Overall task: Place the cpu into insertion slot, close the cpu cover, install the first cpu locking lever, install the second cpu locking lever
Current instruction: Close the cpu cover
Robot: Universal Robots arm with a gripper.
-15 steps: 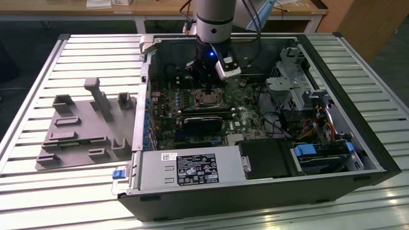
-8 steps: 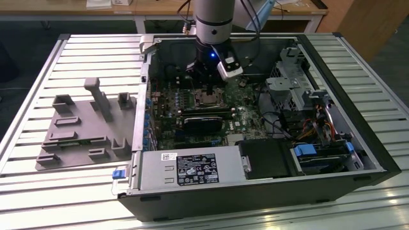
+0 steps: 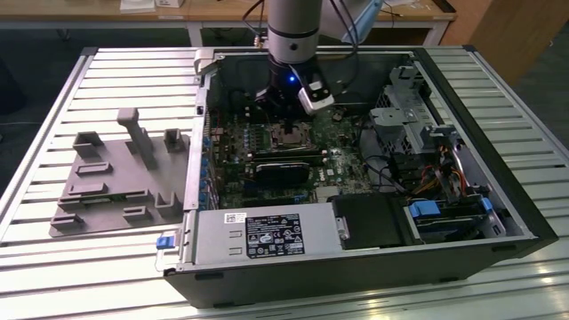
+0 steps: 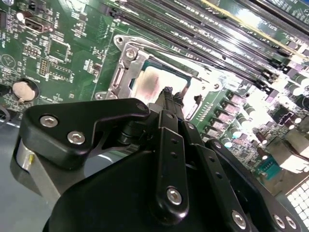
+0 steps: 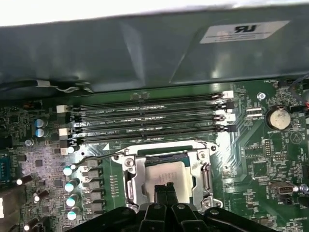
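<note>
The cpu point(image 5: 166, 170) lies flat in the insertion slot point(image 5: 164, 150), its dull silver top showing through the window of the cpu cover point(image 5: 131, 174). The cover's silvery frame lies down around the chip in both wrist views. My gripper point(image 5: 164, 189) hangs just over the chip's near edge, its two black fingers pressed together with nothing between them. The second wrist view shows the same fingertips point(image 4: 169, 92) over the cpu point(image 4: 152, 82) and the cover point(image 4: 126, 65). A thin wire lever point(image 5: 99, 157) runs beside the socket. In the exterior view the gripper point(image 3: 286, 120) reaches down into the open computer case over the insertion slot point(image 3: 289, 138).
Several long black memory slots point(image 5: 149, 118) run beside the socket, and a coin battery point(image 5: 277, 117) sits on the green board. A black rectangular block point(image 3: 280, 172), the power supply point(image 3: 262, 237) and a drive cage point(image 3: 418, 120) crowd the case. A grey fixture point(image 3: 116, 180) lies on the slatted table.
</note>
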